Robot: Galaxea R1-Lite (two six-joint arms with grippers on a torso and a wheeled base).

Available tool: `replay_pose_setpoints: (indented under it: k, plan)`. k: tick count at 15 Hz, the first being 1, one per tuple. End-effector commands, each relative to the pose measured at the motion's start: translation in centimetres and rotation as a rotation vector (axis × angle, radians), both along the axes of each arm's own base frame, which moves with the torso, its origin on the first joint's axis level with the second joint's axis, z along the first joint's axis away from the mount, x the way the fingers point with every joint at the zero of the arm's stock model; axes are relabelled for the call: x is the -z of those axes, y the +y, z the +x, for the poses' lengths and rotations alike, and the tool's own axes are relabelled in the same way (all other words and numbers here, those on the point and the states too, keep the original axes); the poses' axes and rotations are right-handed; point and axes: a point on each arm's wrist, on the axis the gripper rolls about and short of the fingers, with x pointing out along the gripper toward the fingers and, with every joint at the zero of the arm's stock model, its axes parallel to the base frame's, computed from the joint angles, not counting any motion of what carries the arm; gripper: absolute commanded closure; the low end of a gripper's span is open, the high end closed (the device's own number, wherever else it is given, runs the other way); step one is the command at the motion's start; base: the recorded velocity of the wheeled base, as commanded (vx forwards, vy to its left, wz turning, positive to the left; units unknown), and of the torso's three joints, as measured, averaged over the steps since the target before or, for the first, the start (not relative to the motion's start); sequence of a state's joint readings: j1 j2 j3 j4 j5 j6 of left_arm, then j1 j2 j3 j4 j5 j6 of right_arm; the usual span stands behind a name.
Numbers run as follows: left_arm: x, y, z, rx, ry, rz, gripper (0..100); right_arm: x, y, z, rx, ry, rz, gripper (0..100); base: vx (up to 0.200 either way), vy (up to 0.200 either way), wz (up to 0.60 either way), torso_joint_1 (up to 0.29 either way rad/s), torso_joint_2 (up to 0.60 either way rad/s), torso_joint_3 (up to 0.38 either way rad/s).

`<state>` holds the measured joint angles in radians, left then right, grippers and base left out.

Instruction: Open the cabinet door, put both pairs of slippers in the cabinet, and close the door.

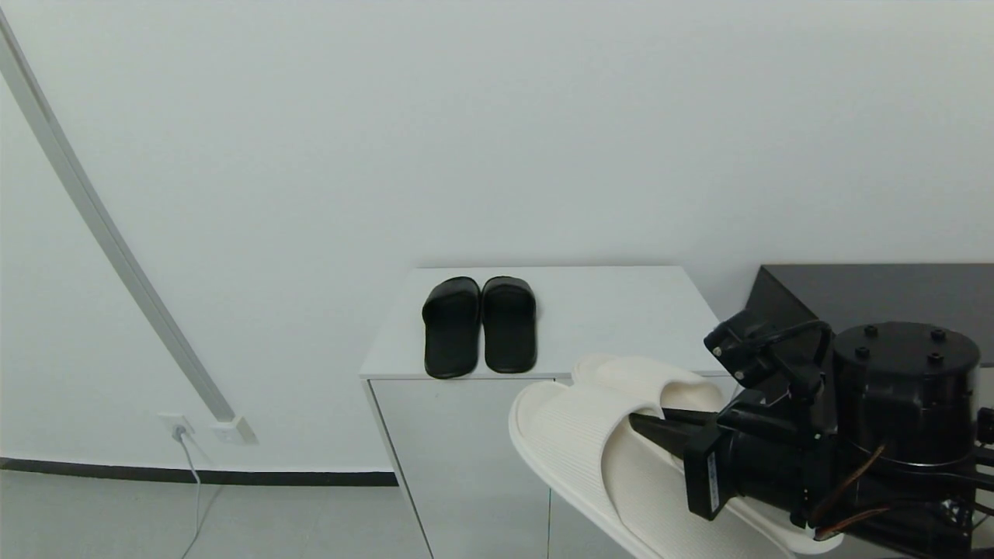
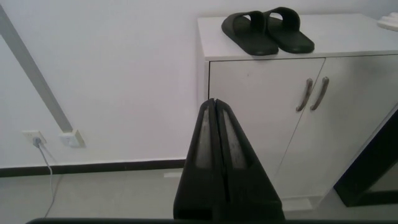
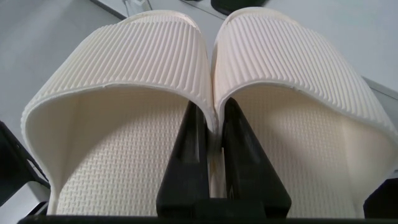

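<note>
The right gripper (image 3: 214, 127) pinches the ribbed cream slippers (image 3: 143, 68) by their adjoining straps, aloft before the white cabinet (image 1: 458, 442). Smooth black slippers (image 1: 480, 326) sit at its top's front edge. The left gripper (image 2: 215, 109) has its tapered fingers pressed together.

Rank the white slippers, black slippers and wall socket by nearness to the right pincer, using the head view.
1. white slippers: clamped in the right pincer.
2. black slippers: on the cabinet top, to its left.
3. wall socket: low, far left.
</note>
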<state>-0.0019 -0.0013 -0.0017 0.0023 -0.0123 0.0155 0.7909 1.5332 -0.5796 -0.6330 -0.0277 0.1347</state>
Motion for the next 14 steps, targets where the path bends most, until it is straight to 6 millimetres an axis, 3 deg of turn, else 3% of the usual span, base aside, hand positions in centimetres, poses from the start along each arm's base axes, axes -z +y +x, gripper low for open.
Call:
replay_pose_setpoints:
  k: [1, 5, 11, 12, 14]
  plan:
    - [0.01, 0.00, 0.01, 0.000, 0.002, 0.000, 100, 0.12, 0.08, 0.06, -0.001, 0.003, -0.003, 100, 0.000, 0.000, 0.00, 0.000, 0.00, 0.000]
    - [-0.01, 0.00, 0.01, 0.000, 0.001, 0.000, 100, 0.28, 0.02, 0.00, -0.003, 0.007, -0.008, 100, 0.000, 0.000, 0.00, 0.000, 0.00, 0.000]
    - [0.05, 0.00, 0.02, 0.000, 0.004, 0.003, 100, 0.36, 0.05, -0.03, -0.004, 0.006, -0.014, 100, 0.000, 0.000, 0.00, -0.147, 0.32, 0.177]
    - [0.05, 0.00, 0.02, 0.000, 0.004, 0.009, 0, 0.36, 0.03, 0.00, -0.004, 0.003, -0.017, 100, 0.000, 0.000, 0.00, -0.159, 0.37, 0.203]
    - [0.05, 0.00, 0.02, 0.000, 0.004, 0.007, 0, 0.40, 0.01, -0.01, -0.004, 0.002, -0.020, 100, 0.000, 0.000, 0.00, -0.168, 0.37, 0.217]
